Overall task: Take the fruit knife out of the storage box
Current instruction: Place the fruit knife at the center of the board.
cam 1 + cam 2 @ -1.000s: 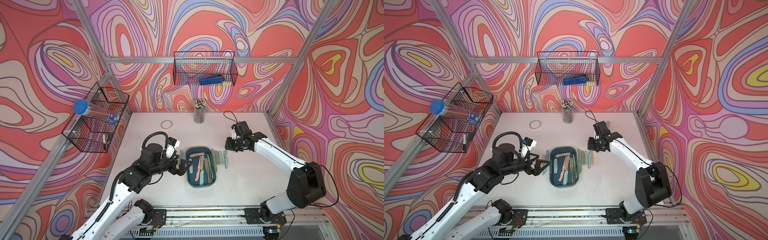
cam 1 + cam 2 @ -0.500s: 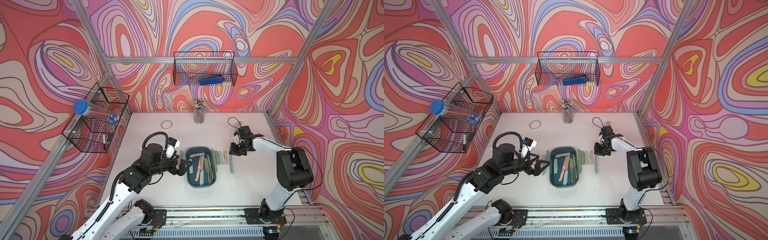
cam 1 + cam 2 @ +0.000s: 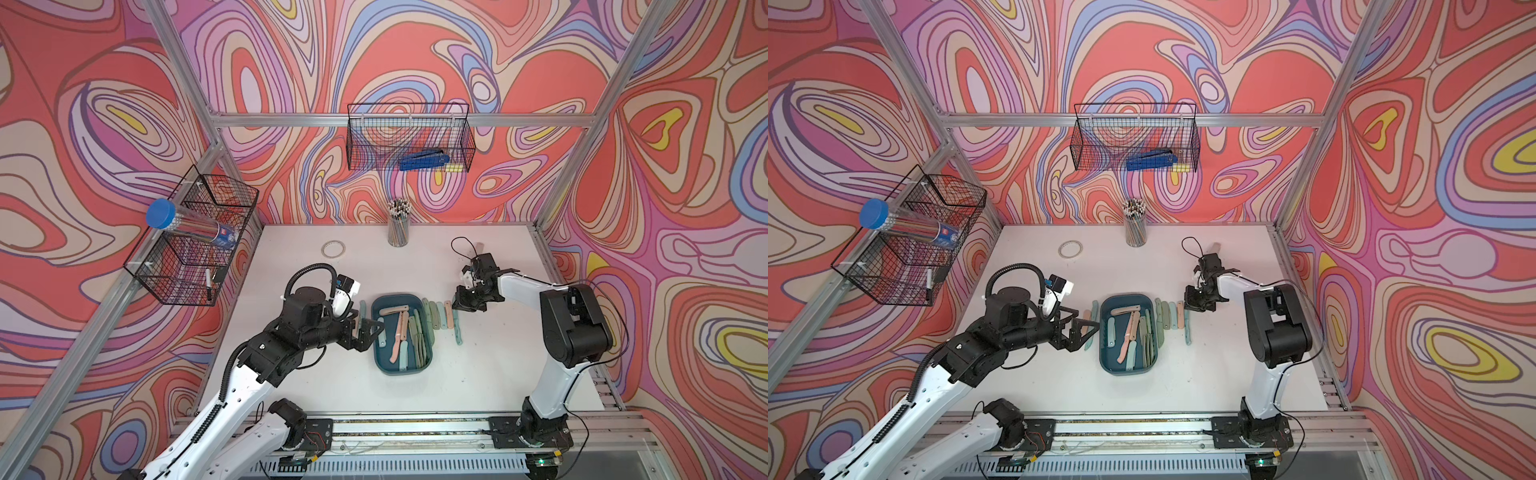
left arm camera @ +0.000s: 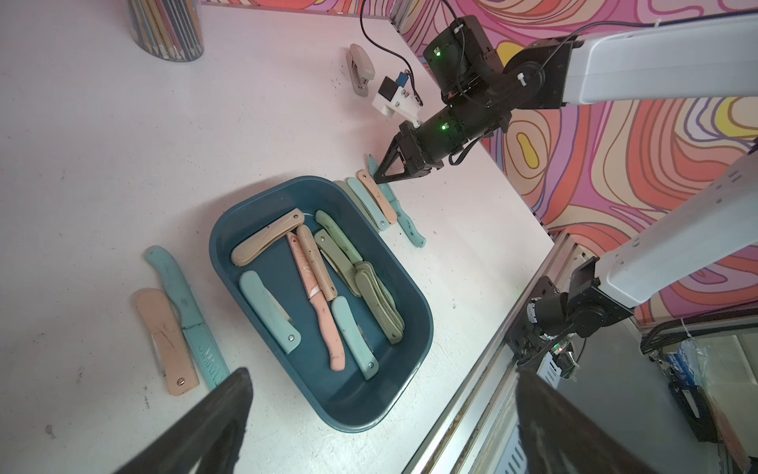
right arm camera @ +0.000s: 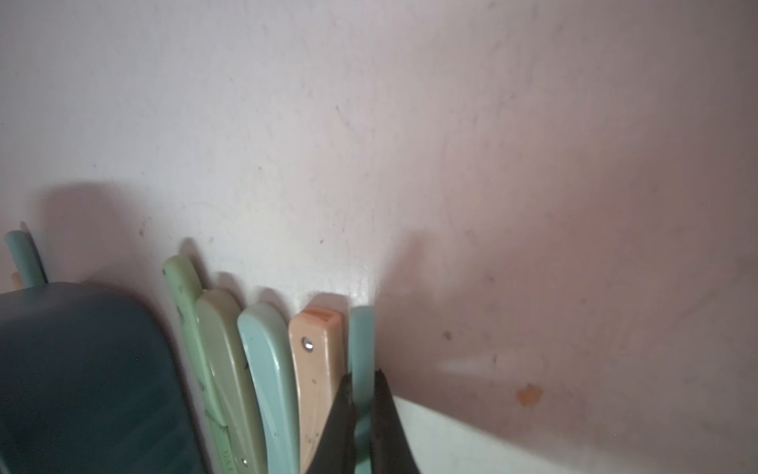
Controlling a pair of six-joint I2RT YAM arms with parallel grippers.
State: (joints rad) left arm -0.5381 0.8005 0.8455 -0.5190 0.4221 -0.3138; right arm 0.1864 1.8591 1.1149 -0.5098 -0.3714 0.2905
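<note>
Near-left, just beside the storage box (image 4: 320, 394): left gripper (image 3: 368, 330), jaws wide, empty. Immediately to its right, inside the box, fruit knives (image 4: 324, 312) lying mostly lengthwise near-to-far. Farther right, outside the box: right gripper (image 5: 363, 375), clamped shut on a teal knife (image 5: 361, 328).

Both top views look steeply down from high above the front edge onto the whole white tabletop (image 3: 332, 374), facing the back wall. The dark teal rectangular plastic storage box (image 3: 380, 309) lies just below frame centre in both, shifted slightly sideways between them.

The left wrist camera sits close behind the left gripper (image 4: 381, 373), its black fingers (image 4: 205, 427) wide apart in the foreground. It looks across the storage box (image 4: 348, 402) towards the white right arm (image 4: 656, 61).

The right wrist camera hovers very near the table behind the right gripper (image 5: 364, 381). With the left wrist view it shares a box corner and the row of pastel folded knives (image 5: 262, 369).
</note>
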